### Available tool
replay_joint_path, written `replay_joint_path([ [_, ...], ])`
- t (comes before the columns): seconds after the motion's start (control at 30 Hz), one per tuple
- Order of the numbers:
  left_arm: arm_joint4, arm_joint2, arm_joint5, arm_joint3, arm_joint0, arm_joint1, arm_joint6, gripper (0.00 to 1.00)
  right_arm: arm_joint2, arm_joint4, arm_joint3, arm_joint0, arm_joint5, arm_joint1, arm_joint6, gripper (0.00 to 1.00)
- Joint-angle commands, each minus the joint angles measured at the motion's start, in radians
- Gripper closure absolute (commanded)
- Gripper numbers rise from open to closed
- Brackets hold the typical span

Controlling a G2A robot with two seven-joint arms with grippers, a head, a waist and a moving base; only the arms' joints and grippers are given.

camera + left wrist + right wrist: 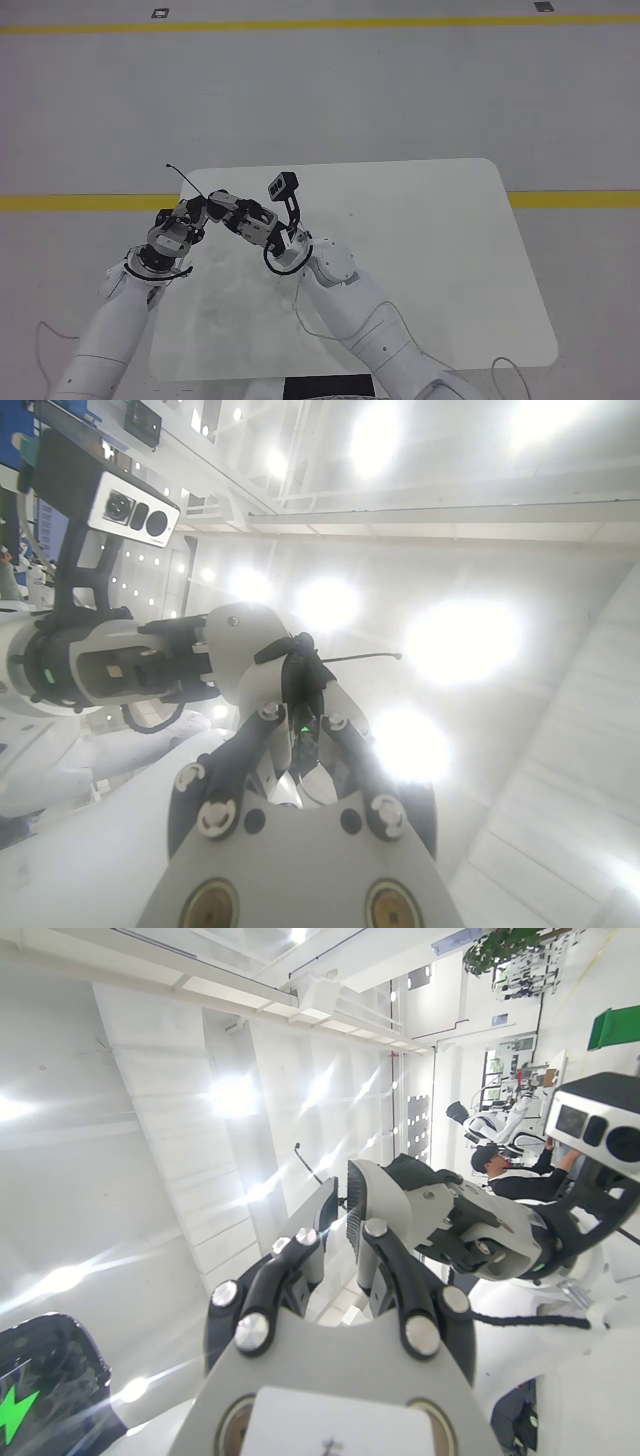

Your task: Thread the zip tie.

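left gripper is clamped tight on the zip tie, its head end poking toward the upper left, left of centre in the top view; right gripper meets it tip to tip, whether it grips i cannot tell. best, i'd judge, to keep the tail lined up with the head and feed slowly so nothing buckles

Green lightning-bolt sign on a black device; no legible text.
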Motion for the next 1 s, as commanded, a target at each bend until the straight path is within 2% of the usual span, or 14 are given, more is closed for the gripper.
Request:
replay_joint_path([
  [0.0,0.0,0.0,0.0,0.0,0.0,0.0,0.0,1.0,0.0,0.001,0.0,0.0,0.0,0.0,0.0,0.91],
  [0.33,0.0,0.0,0.0,0.0,0.0,0.0,0.0,1.0,-0.004,0.001,0.003,0.002,0.0,-0.001,0.001,0.94],
  [0.5,0.0,0.0,0.0,0.0,0.0,0.0,0.0,1.0,-0.004,0.001,0.002,0.002,0.0,-0.001,0.001,1.0],
  [0.97,0.0,0.0,0.0,0.0,0.0,0.0,0.0,1.0,0.0,-0.006,0.01,0.002,0.0,-0.001,-0.004,1.0],
])
